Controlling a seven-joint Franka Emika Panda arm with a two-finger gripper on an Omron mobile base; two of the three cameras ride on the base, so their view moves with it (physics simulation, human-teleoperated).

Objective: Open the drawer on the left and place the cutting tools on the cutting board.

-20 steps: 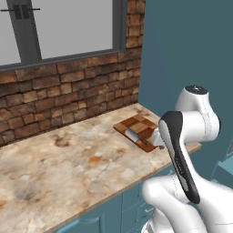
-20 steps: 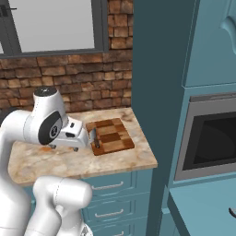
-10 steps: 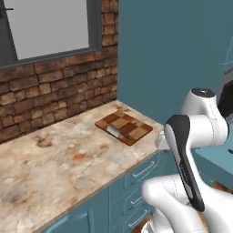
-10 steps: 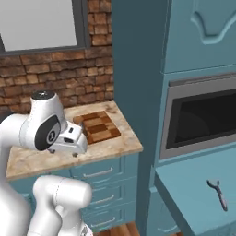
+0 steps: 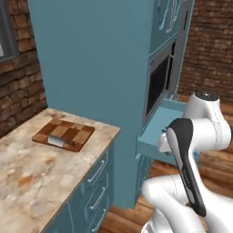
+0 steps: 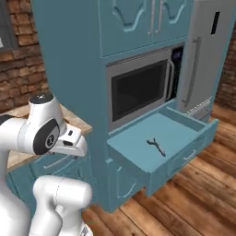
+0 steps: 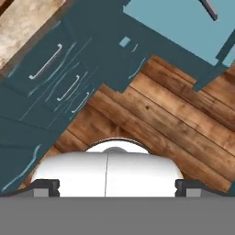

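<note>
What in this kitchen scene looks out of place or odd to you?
The wide drawer under the microwave stands pulled out, with one slim grey tool lying alone in it. The knife lies on the cutting board.

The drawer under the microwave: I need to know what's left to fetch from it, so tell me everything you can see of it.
The drawer is wide, shallow and teal-blue, and stands pulled fully out below the microwave, over the wooden floor. Its framed front carries a short silver bar handle. On its flat bottom lies one slim grey tool with a forked head, flat, near the middle, apart from the walls. Nothing else shows inside.
</note>
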